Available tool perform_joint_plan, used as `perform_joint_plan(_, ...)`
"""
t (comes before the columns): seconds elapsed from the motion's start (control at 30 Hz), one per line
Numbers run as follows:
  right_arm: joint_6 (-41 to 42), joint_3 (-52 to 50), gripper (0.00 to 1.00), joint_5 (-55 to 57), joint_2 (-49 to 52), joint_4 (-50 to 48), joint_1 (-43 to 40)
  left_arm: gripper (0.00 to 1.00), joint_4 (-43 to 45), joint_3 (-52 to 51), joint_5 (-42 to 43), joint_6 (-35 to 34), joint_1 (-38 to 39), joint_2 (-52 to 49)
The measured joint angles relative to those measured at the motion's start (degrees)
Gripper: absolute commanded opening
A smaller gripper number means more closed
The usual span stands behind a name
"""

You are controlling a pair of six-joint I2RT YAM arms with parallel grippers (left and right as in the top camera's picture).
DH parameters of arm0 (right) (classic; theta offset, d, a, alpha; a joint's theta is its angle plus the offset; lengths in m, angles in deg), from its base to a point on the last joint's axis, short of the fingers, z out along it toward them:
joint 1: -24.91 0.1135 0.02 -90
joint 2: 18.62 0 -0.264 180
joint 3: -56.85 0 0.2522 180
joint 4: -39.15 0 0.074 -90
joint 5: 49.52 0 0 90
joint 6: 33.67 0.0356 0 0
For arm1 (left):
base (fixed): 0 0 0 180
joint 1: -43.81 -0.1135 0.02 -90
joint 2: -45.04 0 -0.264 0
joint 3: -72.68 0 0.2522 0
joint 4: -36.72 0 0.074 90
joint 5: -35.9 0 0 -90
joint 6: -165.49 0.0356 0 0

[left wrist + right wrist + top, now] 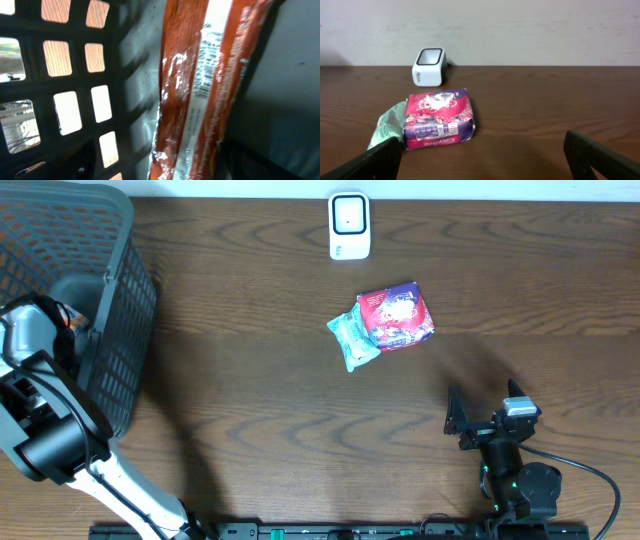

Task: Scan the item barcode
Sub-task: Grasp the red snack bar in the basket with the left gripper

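Basket (128,320) retrieval is being attempted: the left gripper (78,292) is being held inside it, its opening impossible to tell, with the orange packet (175,100) just ahead. The right gripper (481,145) is being held wide open, empty. A firm grasp, then presentation to the scanner (349,225), well apart, is being called for.
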Motion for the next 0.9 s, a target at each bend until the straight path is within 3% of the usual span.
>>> perform_joint_plan(0.17,0.0,0.0,0.99,0.0,0.0,0.0,0.0,0.81,-0.4,0.0,1.2,0.0,-1.2,0.0)
perform_joint_plan(0.23,0.0,0.0,0.99,0.0,0.0,0.0,0.0,0.65,-0.3,-0.1,2.0,0.1,-1.6,0.1)
perform_joint_plan(0.43,0.0,0.0,0.99,0.0,0.0,0.0,0.0,0.39,0.8,-0.9,4.9,0.4,-2.2,0.1)
perform_joint_plan(0.63,0.0,0.0,0.99,0.0,0.0,0.0,0.0,0.08,4.5,-1.0,10.3,7.8,-2.6,0.2)
perform_joint_plan(0.9,0.0,0.0,0.99,0.0,0.0,0.0,0.0,0.08,5.2,-1.0,14.0,14.3,-3.1,0.9)
